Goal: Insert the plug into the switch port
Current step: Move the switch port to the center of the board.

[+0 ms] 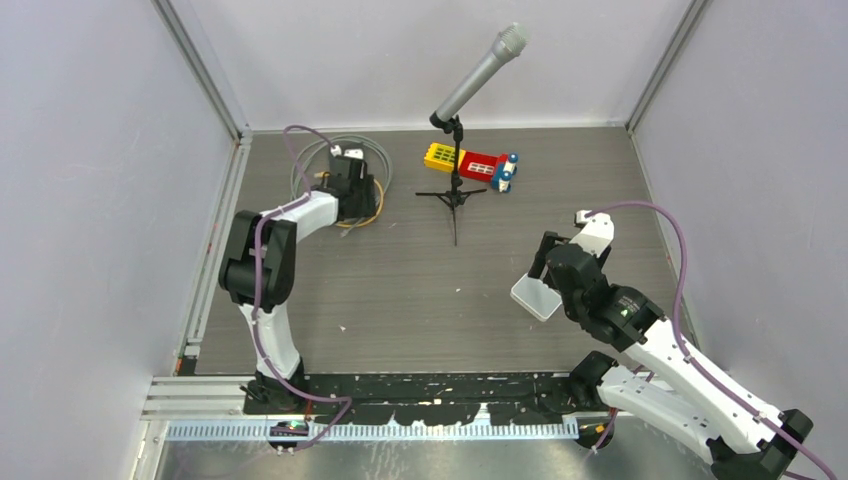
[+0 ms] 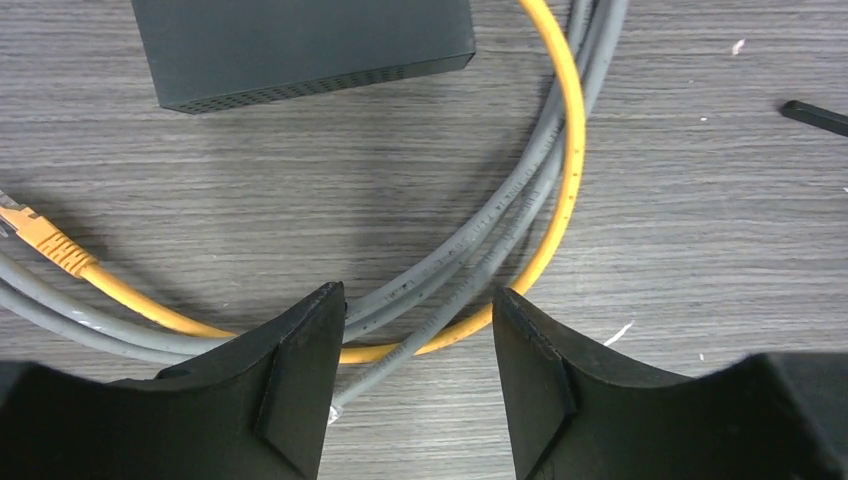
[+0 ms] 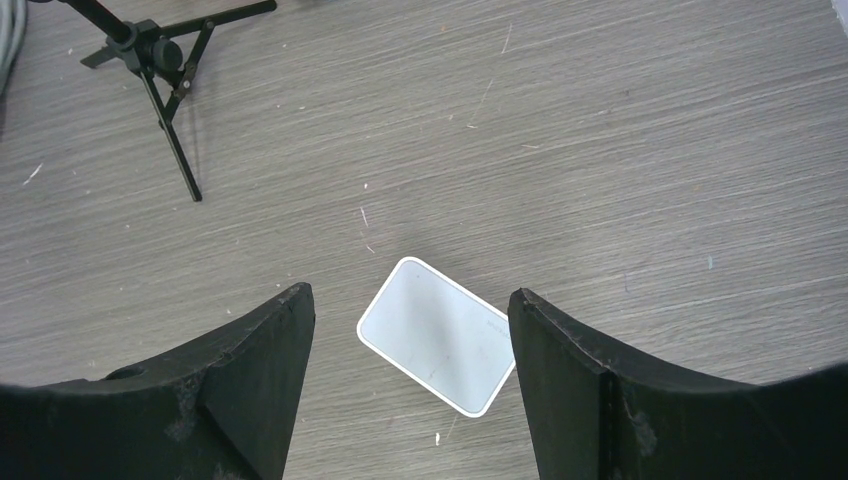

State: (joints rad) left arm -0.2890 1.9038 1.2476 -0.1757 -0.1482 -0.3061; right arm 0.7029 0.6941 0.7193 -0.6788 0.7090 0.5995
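On the grey wood-grain tabletop (image 1: 420,290) we see a silver microphone (image 1: 480,75) tilted up and to the right on a small black tripod stand (image 1: 455,195), whose legs spread flat on the surface. Just behind the stand lies a toy block piece (image 1: 482,166) in yellow, red and blue. Plain pale walls (image 1: 90,200) enclose three sides.

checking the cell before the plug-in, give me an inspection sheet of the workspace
surface: grey wood-grain table
job's things: plug of yellow cable lies free on the table; black box nearby; white box far off
clutter: microphone on tripod, toy blocks
grippers: left gripper open astride the cables; right gripper open over white box
cables: yellow cable looped with grey cables
surroundings: pale walls, metal frame posts
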